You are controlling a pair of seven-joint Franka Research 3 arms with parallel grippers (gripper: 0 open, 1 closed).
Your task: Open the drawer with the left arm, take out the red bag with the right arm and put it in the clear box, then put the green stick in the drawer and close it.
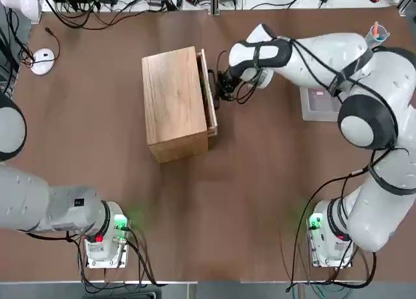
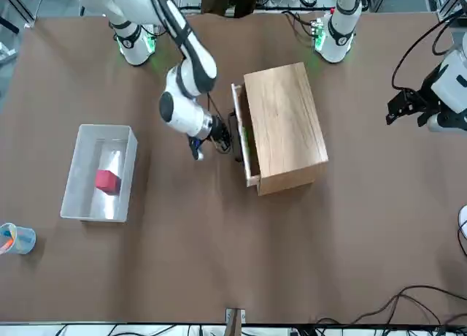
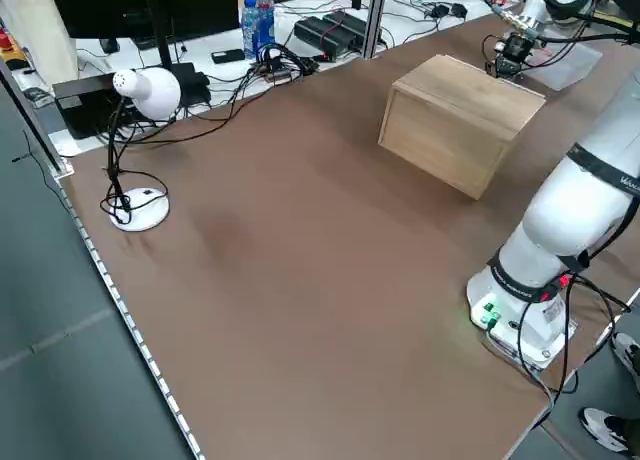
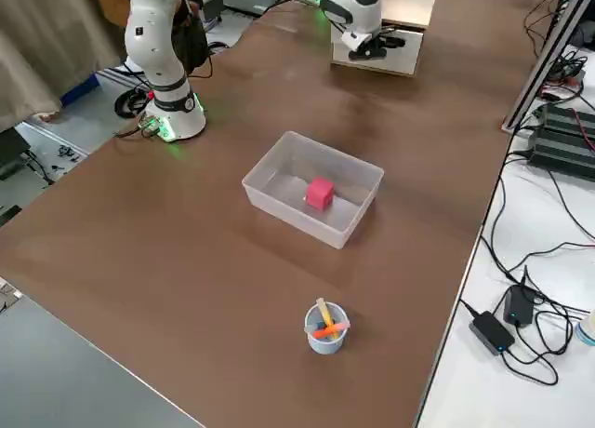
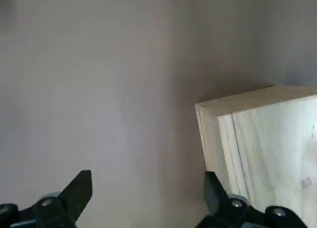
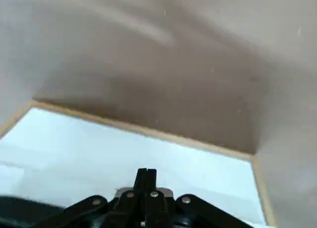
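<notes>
Top view: closed right gripper meets the drawer, whose long axis runs toward the bases.

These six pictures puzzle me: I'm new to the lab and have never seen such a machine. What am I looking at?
Two white robot arms sit at a brown table. One picture looks down from overhead, one faces the robot, two look from the sides, and two from cameras on the wrists. A wooden cabinet stands mid-table, its drawer slightly open. The right claw is shut, holds nothing and sits at the drawer front. The left claw is open and off to the side. The red bag lies in the clear box; a small blue cup holds sticks.
</notes>
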